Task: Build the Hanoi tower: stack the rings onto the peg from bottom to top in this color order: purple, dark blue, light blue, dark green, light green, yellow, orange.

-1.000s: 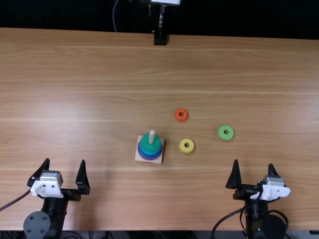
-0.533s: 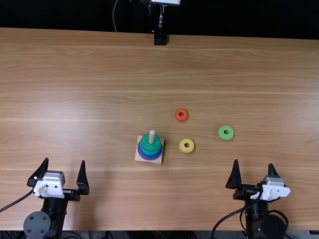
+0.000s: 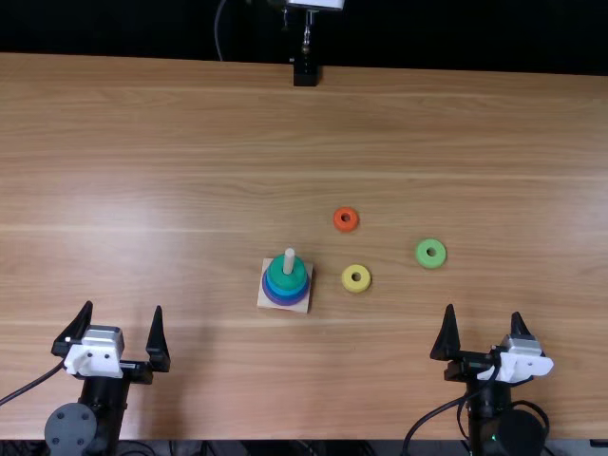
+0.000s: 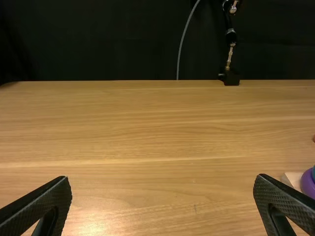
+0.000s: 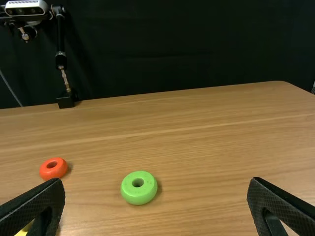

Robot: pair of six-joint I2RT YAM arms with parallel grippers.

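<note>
In the top view my left gripper [image 3: 125, 328] stands open at the near left, and my right gripper [image 3: 483, 332] open at the near right. The peg [image 3: 290, 257] rises from a pale square base [image 3: 267, 302] holding purple, blue and, uppermost, dark green [image 3: 281, 276] rings. Loose on the table lie the yellow ring [image 3: 356, 278], orange ring [image 3: 346, 219] and light green ring [image 3: 430, 253]. The left wrist view has my left gripper [image 4: 162, 204] and the purple ring [image 4: 307, 184]. In the right wrist view, the light green ring [image 5: 139, 188] and orange ring [image 5: 53, 168] lie beyond my right gripper [image 5: 155, 206].
A black stand [image 3: 305, 73] is at the table's far edge, with a camera mounted on it in the right wrist view [image 5: 27, 8]. Cables run beside both arms at the near edge of the table [image 3: 285, 418].
My left gripper has shifted and turned very slightly since the earliest frame. The right arm, the rings and the base have kept their places.
</note>
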